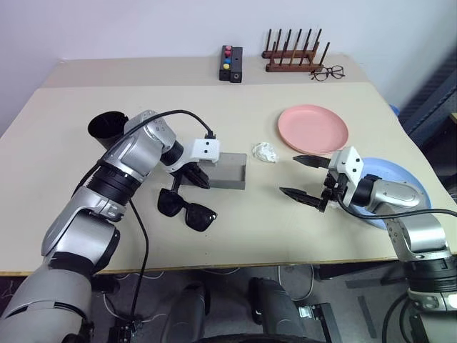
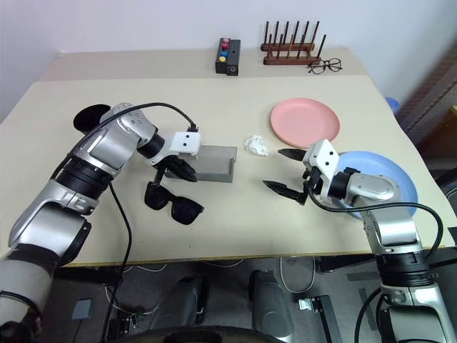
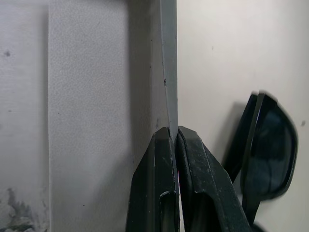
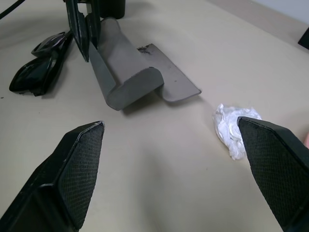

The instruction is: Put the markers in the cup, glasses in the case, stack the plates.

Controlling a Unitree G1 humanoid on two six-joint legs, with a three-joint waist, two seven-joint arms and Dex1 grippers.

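Beige table (image 1: 64,214): left gripper (image 1: 198,176) pinches case's near wall, right gripper (image 1: 305,177) spread empty; sunglasses (image 1: 186,209) out, plates unstacked.

Bare tabletop (image 1: 235,214) lies open between the grey case (image 1: 230,171) and the spread right gripper (image 1: 305,176). A crumpled white wad (image 1: 265,151) sits just beyond that lane. The left gripper (image 1: 194,176), pinched on the case's near wall, and the sunglasses (image 1: 186,208) crowd the case's left and near sides.
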